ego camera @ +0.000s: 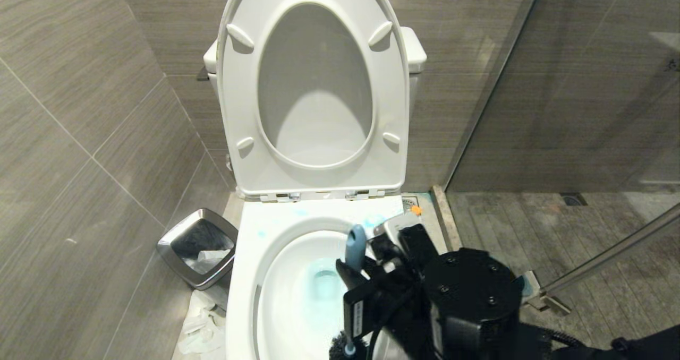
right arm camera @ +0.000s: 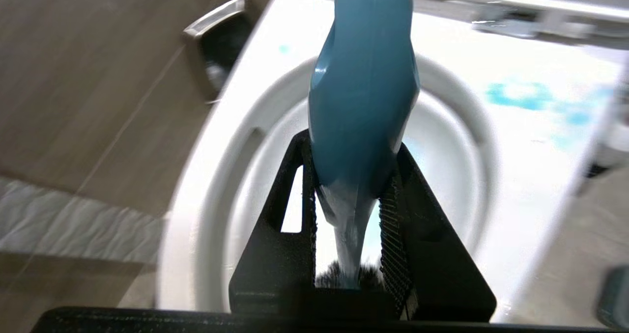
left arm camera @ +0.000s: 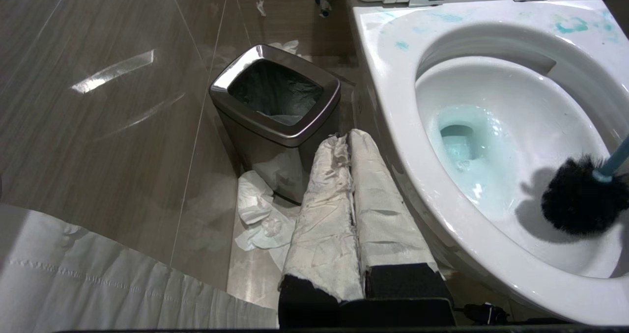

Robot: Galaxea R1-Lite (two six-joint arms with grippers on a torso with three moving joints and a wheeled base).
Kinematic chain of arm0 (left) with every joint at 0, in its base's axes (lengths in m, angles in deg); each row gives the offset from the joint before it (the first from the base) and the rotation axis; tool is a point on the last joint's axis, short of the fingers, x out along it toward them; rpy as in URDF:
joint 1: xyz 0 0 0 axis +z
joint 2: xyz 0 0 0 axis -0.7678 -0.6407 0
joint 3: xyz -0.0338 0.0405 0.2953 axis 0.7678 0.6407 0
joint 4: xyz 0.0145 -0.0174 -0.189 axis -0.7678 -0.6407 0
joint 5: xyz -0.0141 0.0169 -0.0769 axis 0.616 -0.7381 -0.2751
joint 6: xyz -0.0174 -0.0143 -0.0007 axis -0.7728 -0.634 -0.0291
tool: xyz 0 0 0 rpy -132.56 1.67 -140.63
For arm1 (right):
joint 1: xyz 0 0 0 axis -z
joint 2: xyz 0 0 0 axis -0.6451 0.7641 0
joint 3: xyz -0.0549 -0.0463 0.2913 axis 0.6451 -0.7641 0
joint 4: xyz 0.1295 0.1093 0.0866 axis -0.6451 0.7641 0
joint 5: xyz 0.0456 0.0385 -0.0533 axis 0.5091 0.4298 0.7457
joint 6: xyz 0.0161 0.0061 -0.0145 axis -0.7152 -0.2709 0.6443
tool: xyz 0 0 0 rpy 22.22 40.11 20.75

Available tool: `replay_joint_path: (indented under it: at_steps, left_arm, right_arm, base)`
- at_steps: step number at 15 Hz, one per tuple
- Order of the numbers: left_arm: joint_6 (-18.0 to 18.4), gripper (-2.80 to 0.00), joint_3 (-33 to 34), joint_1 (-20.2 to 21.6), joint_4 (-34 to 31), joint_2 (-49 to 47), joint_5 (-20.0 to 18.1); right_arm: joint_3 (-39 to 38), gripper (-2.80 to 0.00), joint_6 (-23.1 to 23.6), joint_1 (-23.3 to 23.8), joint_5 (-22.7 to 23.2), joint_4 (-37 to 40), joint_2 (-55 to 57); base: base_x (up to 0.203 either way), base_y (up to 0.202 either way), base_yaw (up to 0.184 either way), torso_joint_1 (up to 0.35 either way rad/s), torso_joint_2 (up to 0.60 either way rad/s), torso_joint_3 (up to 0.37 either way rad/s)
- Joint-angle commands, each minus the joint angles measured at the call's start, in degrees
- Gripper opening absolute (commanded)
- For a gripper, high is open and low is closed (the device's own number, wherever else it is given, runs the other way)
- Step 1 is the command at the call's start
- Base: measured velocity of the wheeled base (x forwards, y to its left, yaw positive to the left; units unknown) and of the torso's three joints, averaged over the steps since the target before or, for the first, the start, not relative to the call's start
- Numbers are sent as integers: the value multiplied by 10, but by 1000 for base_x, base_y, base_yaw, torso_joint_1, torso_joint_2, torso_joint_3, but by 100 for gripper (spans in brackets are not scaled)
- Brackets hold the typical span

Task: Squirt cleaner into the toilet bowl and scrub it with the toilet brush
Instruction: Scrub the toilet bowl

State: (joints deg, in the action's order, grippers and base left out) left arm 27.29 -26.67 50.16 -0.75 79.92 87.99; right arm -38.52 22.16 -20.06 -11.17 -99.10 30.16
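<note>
Black and bulky at the foot of the head view, the right end effector [ego camera: 353,272] is clamped on the blue-grey handle of the toilet brush [ego camera: 355,251], its black bristle head [left arm camera: 580,195] hanging inside the toilet bowl [ego camera: 249,275] near the front wall, above the water. Judging by the blue-tinted water and blue smears on the rim, the cleaner has already gone in; scrubbing looks under way, with the rim stains and the return of the brush still ahead. Seat and lid stand raised against the tank. Beside the bowl, the left end effector [left arm camera: 350,185], its padded fingers pressed together and empty, hangs parked near the steel bin [left arm camera: 275,102] and crumpled tissue [left arm camera: 260,215] on the floor.
</note>
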Motion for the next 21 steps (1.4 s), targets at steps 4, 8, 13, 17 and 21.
replay_joint_path:
  at_steps: [4, 8, 13, 17, 21]
  left_arm:
    - [1, -280, 1, 0, 0, 0, 0]
    - [0, -280, 1, 0, 0, 0, 0]
    - [0, -280, 1, 0, 0, 0, 0]
    - [0, -280, 1, 0, 0, 0, 0]
    - [0, -280, 1, 0, 0, 0, 0]
  right_arm:
    - [-15, -280, 2, 93, 0, -5, -48]
    - [78, -280, 11, 129, 0, -6, 13]
    - [219, -280, 42, 144, -1, -6, 122]
    - [324, -280, 71, 143, 3, -4, 197]
    - [362, -280, 75, 128, 16, 1, 242]
  base:
    - [0, 0, 0, 0, 0, 0]
    - [0, 0, 0, 0, 0, 0]
    - [0, 0, 0, 0, 0, 0]
    - [0, 0, 0, 0, 0, 0]
    - [0, 0, 0, 0, 0, 0]
